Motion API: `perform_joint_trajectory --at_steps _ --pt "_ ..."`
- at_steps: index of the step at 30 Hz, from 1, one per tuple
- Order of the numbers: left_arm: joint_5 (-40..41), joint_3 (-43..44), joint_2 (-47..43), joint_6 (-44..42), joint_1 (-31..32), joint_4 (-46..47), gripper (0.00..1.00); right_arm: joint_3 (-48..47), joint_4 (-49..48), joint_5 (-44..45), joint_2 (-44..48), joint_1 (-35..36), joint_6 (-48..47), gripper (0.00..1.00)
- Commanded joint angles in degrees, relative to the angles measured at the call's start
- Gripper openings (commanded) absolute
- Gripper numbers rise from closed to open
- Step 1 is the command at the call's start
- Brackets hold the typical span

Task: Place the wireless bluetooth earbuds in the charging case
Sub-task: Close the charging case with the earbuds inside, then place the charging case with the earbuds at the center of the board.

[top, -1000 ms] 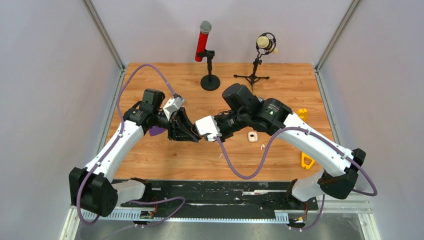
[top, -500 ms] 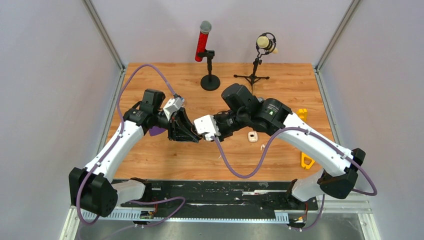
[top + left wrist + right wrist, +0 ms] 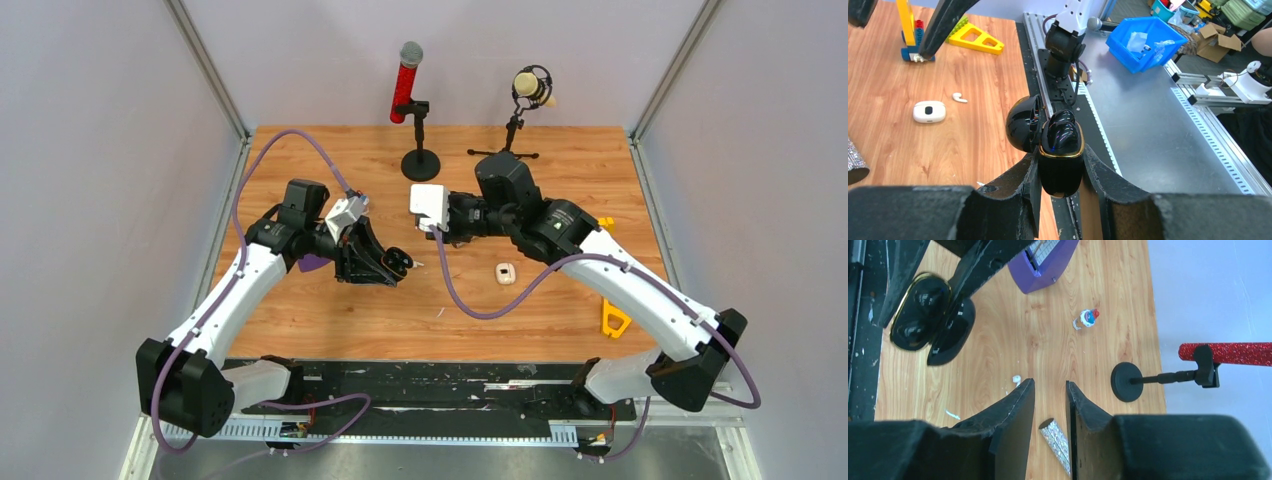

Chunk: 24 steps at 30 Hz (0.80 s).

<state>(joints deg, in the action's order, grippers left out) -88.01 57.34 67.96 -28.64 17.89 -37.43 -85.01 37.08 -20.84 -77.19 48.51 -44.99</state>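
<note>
Wooden desk (image 3: 560,150) under me, both arms reaching in over the middle. At the back stand the red glitter microphone (image 3: 408,80) on its round-base stand and the cream microphone (image 3: 532,88) on a tripod, well apart from the work. A purple block (image 3: 1048,262) lies beside the left arm, and yellow toy pieces (image 3: 613,322) lie by the right edge.

The left gripper (image 3: 1060,152) has its fingers (image 3: 1018,185) pinching the black charging case (image 3: 1060,175) by its sides, lifted off the desk. The lid is swung open to one side, and the gold rim faces the right wrist camera. Two black earbuds (image 3: 1061,132) sit in its wells, glossy.

The right gripper (image 3: 1050,385) hangs over the wood a little away from that case, fingers slightly parted and pinching nothing. A silver glitter cone (image 3: 1055,437) on the desk shows through the gap. A small red-and-blue-capped bottle (image 3: 1087,318) stands nearby.

A white charging case (image 3: 929,111) lies closed on the desk, with a white earbud (image 3: 959,97) just beside it, not touching. White scraps (image 3: 1016,379) dot the wood between the right fingers and the black case.
</note>
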Motion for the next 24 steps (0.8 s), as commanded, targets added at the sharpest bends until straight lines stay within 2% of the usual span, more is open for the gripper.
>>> perform_joint_trajectory --at_steps 1,6,11,16,18,21,24 --pt "-5.2 -0.1 -1.3 0.1 -0.1 1.0 0.0 0.8 -6.2 -4.0 -2.0 0.3 5.6 0.31" --pt "-4.4 -0.3 -1.7 0.9 -0.1 1.7 0.0 1.8 -5.9 -13.5 -2.4 0.3 8.5 0.31" --pt "-3.6 -0.4 -1.4 2.3 -0.2 3.1 0.0 1.0 -1.6 -24.3 -0.6 0.3 9.3 0.31" --pt "-1.8 -1.0 -0.7 6.6 -0.1 6.8 0.05 -1.6 2.8 -34.4 1.8 0.3 10.4 0.32" --pt "-1.1 -1.4 -0.4 9.8 -0.1 9.8 0.06 -2.1 3.5 -35.4 2.0 0.3 10.6 0.33" --pt "-0.1 -1.3 -0.2 11.2 -0.1 11.6 0.07 -2.6 3.5 -30.9 2.1 -0.7 10.8 0.37" --pt "2.9 -1.6 -0.1 14.8 -0.1 15.2 0.07 -1.4 2.0 -30.4 2.8 -4.7 13.2 0.47"
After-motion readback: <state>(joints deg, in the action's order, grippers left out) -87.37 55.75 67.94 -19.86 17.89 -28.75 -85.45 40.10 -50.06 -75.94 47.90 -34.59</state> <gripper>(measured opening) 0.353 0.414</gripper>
